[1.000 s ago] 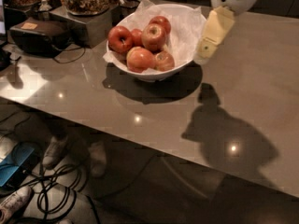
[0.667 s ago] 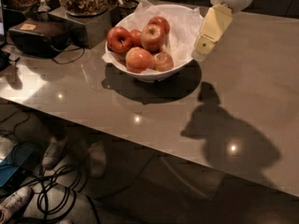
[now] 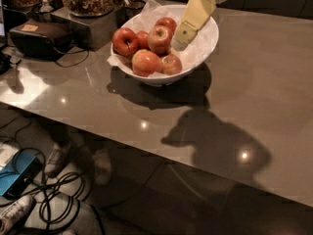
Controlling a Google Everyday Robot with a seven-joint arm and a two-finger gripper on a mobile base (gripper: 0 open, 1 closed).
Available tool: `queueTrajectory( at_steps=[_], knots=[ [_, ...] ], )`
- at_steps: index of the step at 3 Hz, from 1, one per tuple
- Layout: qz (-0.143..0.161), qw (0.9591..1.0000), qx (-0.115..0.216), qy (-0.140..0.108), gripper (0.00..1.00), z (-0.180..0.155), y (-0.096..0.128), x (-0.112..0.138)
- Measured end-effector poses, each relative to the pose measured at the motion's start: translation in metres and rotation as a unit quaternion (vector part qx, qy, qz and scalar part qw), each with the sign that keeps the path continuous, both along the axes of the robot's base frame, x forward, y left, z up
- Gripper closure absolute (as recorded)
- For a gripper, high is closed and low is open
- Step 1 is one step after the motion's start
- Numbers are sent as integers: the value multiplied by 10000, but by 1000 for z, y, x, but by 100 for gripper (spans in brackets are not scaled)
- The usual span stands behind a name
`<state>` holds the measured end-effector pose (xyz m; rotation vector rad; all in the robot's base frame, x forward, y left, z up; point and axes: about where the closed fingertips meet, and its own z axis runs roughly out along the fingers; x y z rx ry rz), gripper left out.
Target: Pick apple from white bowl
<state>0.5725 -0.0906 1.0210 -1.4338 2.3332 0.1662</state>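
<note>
Item: apple [image 3: 160,38], red-orange, yellowish stem patch. Loc.: top-centre of pile in white bowl [image 3: 208,47] on counter [image 3: 254,82], other apples touching it. Claw [image 3: 179,42] hangs over bowl's right side, tip just beside apple; apart or together: can't tell. Handling est.: firm, smooth, prob. slippery, moderate wt. Grip across widest sides.
</note>
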Motion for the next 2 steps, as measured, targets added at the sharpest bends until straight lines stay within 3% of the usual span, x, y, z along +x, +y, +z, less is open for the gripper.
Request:
queueTrajectory(
  at_steps=[2],
  knots=[
    [-130, 9994, 281, -122, 0, 0, 6, 13]
  ],
)
